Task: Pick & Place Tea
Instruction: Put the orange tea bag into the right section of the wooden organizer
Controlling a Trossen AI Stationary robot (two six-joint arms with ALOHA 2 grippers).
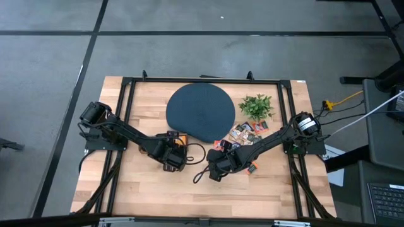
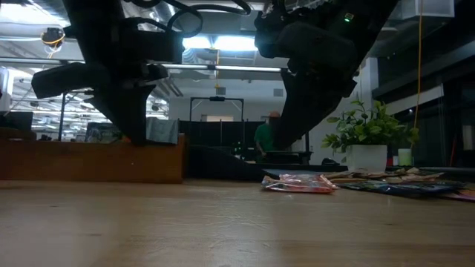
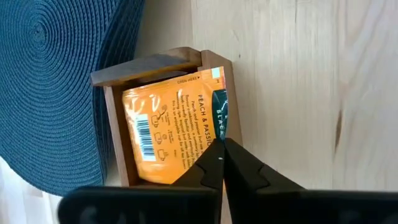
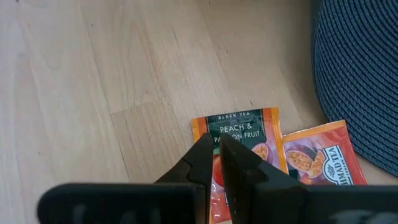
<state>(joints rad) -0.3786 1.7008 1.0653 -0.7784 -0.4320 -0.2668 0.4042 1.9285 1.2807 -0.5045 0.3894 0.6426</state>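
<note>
The left gripper [image 3: 222, 163] hangs clenched with its fingertips pressed together and nothing between them, just over the rim of a small wooden box [image 3: 163, 64]. That box sits on the wooden surface [image 1: 151, 189] against the edge of the round blue woven mat [image 1: 201, 112]. An orange tea sachet [image 3: 166, 134] lies inside the box, printed with a barcode.

The right gripper [image 4: 217, 155] is also clenched, its tips together above an orange and dark peach and passion fruit sachet [image 4: 239, 134] lying flat on the surface just off the mat's edge. The fingers do not touch it. A second orange sachet [image 4: 320, 155] lies beside the first, nearer the mat.

The remaining sachets [image 1: 247, 131] are scattered in a loose pile beside the mat, just below the small green plant [image 1: 256, 106].
</note>
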